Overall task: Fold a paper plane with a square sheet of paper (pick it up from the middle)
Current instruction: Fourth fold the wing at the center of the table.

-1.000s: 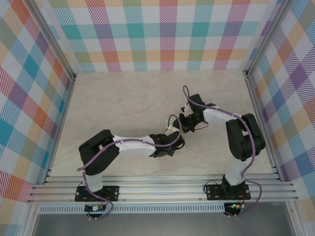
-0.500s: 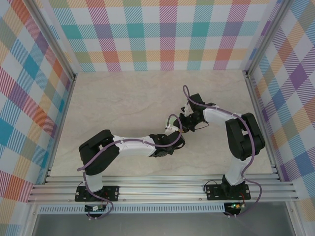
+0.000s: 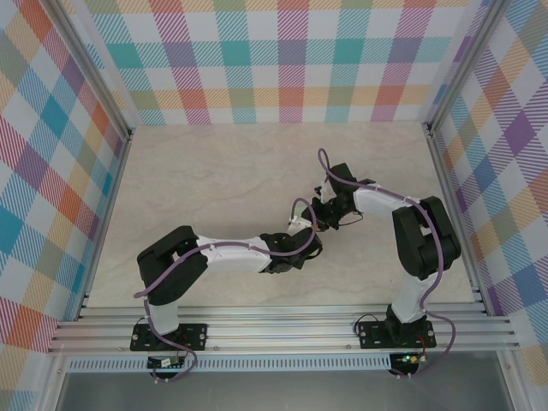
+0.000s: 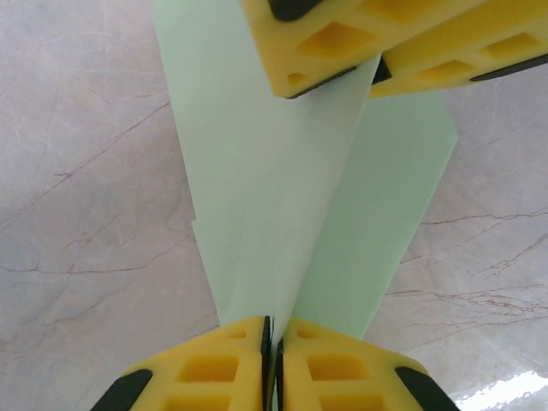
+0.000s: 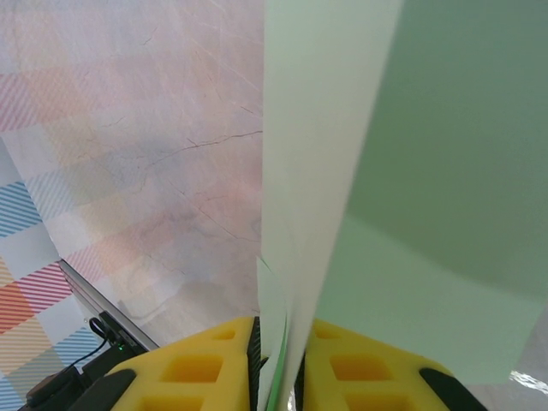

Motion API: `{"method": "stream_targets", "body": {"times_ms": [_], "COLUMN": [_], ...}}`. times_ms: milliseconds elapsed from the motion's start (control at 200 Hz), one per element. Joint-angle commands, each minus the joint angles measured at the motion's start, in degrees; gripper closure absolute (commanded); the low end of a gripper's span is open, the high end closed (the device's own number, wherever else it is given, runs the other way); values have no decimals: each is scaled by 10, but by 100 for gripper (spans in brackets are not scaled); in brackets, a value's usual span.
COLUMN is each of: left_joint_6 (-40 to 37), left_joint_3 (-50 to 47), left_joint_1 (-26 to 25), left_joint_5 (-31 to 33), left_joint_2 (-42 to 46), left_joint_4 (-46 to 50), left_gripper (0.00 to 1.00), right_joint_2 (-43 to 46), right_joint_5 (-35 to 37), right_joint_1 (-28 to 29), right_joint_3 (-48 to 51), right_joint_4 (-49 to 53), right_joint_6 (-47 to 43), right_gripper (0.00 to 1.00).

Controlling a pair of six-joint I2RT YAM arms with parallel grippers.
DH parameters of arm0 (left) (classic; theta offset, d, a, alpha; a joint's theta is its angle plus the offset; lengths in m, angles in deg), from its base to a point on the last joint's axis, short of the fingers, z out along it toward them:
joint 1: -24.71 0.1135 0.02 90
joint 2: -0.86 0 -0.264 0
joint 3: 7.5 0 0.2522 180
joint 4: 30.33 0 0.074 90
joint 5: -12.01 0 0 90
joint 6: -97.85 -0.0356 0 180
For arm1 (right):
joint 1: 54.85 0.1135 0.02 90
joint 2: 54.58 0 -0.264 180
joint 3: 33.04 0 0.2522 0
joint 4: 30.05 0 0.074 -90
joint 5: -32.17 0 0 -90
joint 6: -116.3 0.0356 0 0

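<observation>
- Paper (image 4: 257, 188), pale mint green and folded lengthwise, is held at both ends, by the left gripper (image 4: 271, 330) and the right gripper (image 4: 375, 70), with the marbled table (image 4: 77, 171) behind it.
- From above, the left arm (image 3: 223, 253) reaches from its base towards the middle of the table.
- Seen from its own wrist, the left gripper has its yellow fingers (image 4: 205, 368) pressed together, pinching the paper's narrow end right at their tips.
- Ahead of those tips the paper widens. One brighter layer lies on top, and a darker flap shows to its right.
- At the far end, ahead and to the right of the left gripper, the right gripper's yellow fingers close on the paper from both sides.
- From the right wrist, the right gripper (image 5: 278, 347) also pinches the paper (image 5: 342, 128). The sheet stands edge-on in the slim gap between its fingers (image 5: 197, 368) and rises ahead of them.
- A pale layer sits left of that edge, and a broad, shaded green flap spreads to the right.
- From above, the right arm (image 3: 419, 240) bends in from its base to meet the left arm near the middle of the table.
</observation>
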Motion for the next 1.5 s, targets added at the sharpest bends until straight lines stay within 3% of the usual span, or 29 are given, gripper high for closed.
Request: {"method": "stream_targets", "body": {"times_ms": [0, 130, 255, 500, 570, 745, 875, 1495], "left_joint_6": [16, 31, 50, 90, 100, 129, 139, 157], "left_joint_3": [-9, -34, -77, -151, -166, -198, -207, -207], "left_joint_1": [-6, 3, 26, 68, 79, 99, 108, 122], "left_joint_5": [-15, -56, -119, -212, -229, -258, -270, -298], "left_joint_2": [6, 13, 27, 57, 63, 71, 74, 71], "left_joint_4": [-20, -57, -118, -228, -249, -292, -300, -298], "left_gripper": [91, 92, 92, 91, 91, 91, 90, 89], "right_joint_2": [2, 20, 50, 118, 120, 101, 79, -48], "right_joint_5": [-11, 3, 26, 46, 27, -34, -64, -107], "right_joint_1": [-4, -4, -7, -23, -23, -20, -5, 30], "right_joint_3": [2, 9, 21, 59, 63, 82, 86, 40], "right_joint_4": [10, 10, 12, -3, -6, -38, -68, -141], "right_joint_6": [-11, -11, -6, 4, -1, 0, 3, 34], "right_gripper": [78, 69, 55, 45, 48, 71, 81, 85]}}
